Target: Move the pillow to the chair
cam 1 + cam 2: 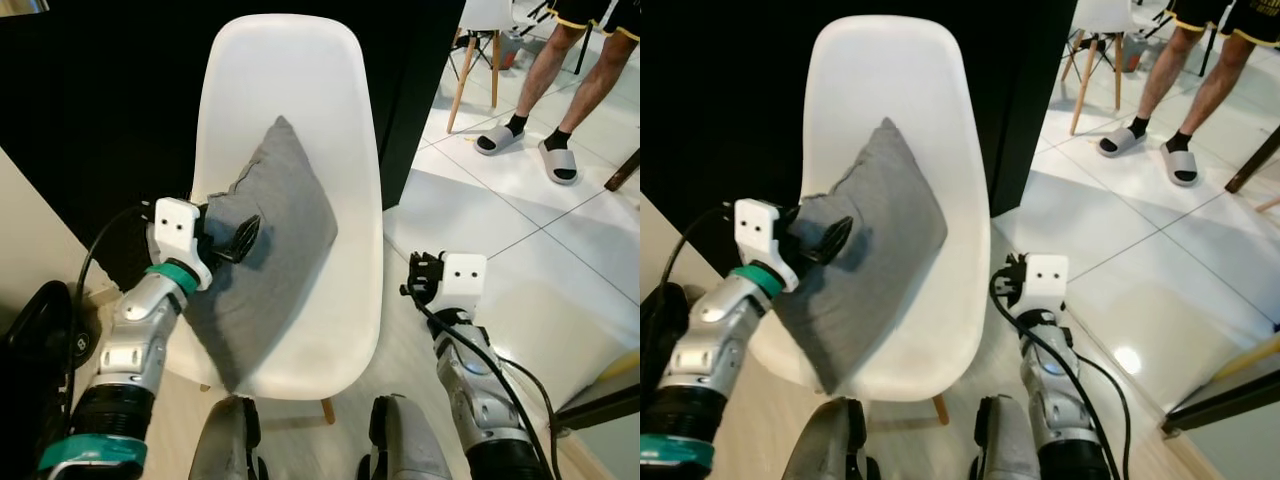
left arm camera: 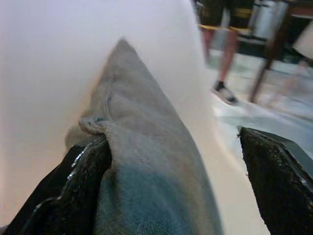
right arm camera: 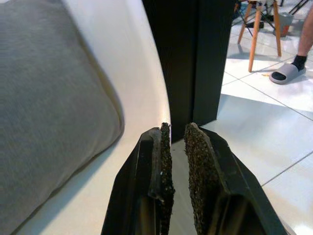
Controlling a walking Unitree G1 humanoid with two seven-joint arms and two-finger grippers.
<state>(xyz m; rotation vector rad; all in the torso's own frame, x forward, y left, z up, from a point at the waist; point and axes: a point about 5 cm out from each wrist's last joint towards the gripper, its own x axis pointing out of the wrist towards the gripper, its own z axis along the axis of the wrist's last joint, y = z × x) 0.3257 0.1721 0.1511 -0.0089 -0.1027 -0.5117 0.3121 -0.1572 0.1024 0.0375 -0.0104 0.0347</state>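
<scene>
Left gripper sits spread wide around the grey pillow already lying on the white chair, so I'd back straight out without dragging it; right gripper hangs pinched empty.

Head eyes look down; wrist views close; all share chair.

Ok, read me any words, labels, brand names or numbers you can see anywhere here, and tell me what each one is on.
None can be read.
Pillow: plain grey cloth, no label showing.
Chair: plain white.
Left gripper and right gripper: no markings.
Person's sandals: no legible print.
</scene>
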